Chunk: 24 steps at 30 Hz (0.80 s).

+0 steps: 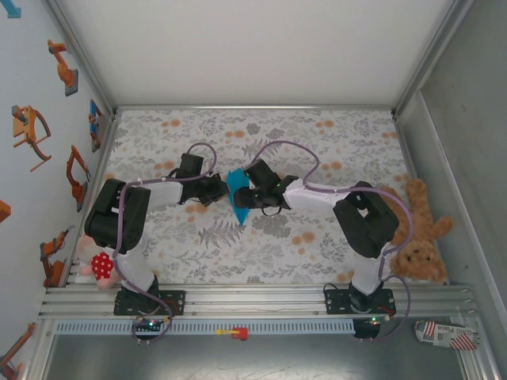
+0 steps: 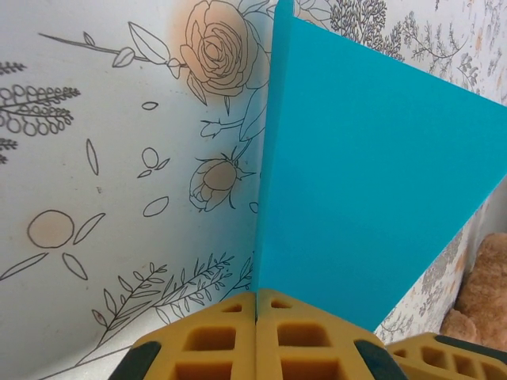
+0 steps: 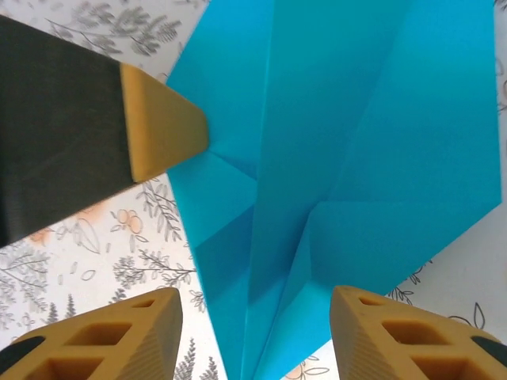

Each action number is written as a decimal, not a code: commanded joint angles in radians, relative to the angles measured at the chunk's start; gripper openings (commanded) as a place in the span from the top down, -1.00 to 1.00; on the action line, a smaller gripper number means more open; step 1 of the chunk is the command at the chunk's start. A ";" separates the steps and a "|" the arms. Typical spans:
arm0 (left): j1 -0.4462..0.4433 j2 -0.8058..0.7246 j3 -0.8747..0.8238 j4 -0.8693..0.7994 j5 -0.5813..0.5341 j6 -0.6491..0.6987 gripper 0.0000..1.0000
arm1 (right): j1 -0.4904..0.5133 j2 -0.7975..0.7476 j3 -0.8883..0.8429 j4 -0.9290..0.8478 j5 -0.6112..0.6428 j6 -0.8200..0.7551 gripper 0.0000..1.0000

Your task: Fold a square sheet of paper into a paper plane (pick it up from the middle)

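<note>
Left of centre in the top view, the left gripper [image 1: 212,188] is closed on the narrow turquoise-blue creased paper plane [image 1: 237,198], held at frame centre. To its right, the right gripper [image 1: 253,192] is spread apart around it (folding is judged nearly done, with release remaining).

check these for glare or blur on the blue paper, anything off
top external: evenly lit and sharp, no glare on the paper plane; left wrist: its edges crisp, colour flat, tablecloth rather pale; right wrist: creases show through soft shading, no glare
</note>
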 commanded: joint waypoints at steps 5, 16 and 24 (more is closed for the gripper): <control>-0.004 -0.005 -0.005 -0.009 0.009 -0.001 0.93 | 0.008 0.043 0.060 -0.043 0.028 -0.014 -0.04; -0.002 0.005 0.006 -0.018 0.011 0.002 0.93 | 0.027 0.107 0.122 -0.101 0.048 -0.011 -0.05; -0.003 0.006 0.008 -0.020 0.014 0.004 0.93 | 0.027 0.130 0.146 -0.131 0.072 0.005 0.08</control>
